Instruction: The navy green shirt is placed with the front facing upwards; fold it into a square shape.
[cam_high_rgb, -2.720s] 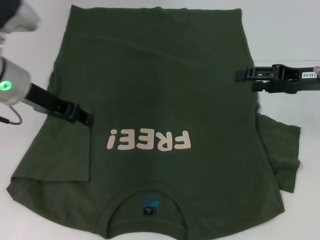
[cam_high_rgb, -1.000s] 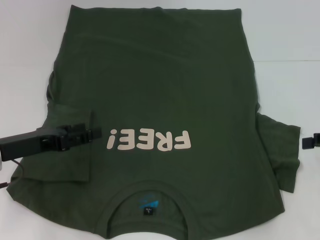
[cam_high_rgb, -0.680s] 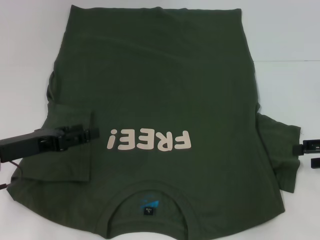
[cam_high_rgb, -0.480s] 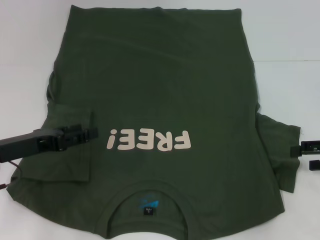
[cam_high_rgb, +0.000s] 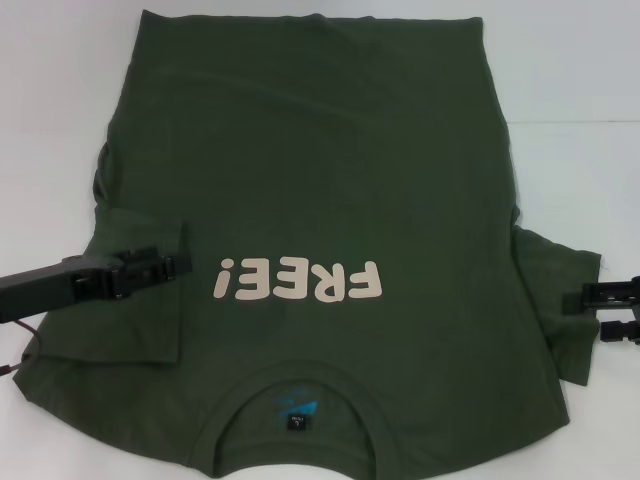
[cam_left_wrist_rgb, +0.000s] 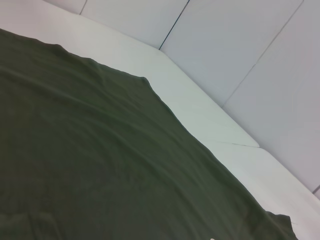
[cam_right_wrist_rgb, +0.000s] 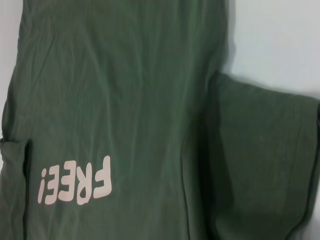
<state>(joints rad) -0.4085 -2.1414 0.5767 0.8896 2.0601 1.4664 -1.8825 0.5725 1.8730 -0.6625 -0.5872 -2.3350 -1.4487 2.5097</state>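
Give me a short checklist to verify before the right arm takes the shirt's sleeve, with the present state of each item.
1. The navy green shirt lies front up, "FREE!" lettering visible: ok.
2. Left sleeve already folded onto the body: ok.
3. Right sleeve lies spread outward, free to take: ok.
4. Right gripper at the sleeve's outer edge, fingers apart: ok.
5. Left gripper away from the right sleeve: ok.
6. Right gripper's fingers level with the cloth: cannot tell.

The navy green shirt (cam_left_wrist_rgb: 100, 170) lies spread on a white table (cam_left_wrist_rgb: 200, 105).
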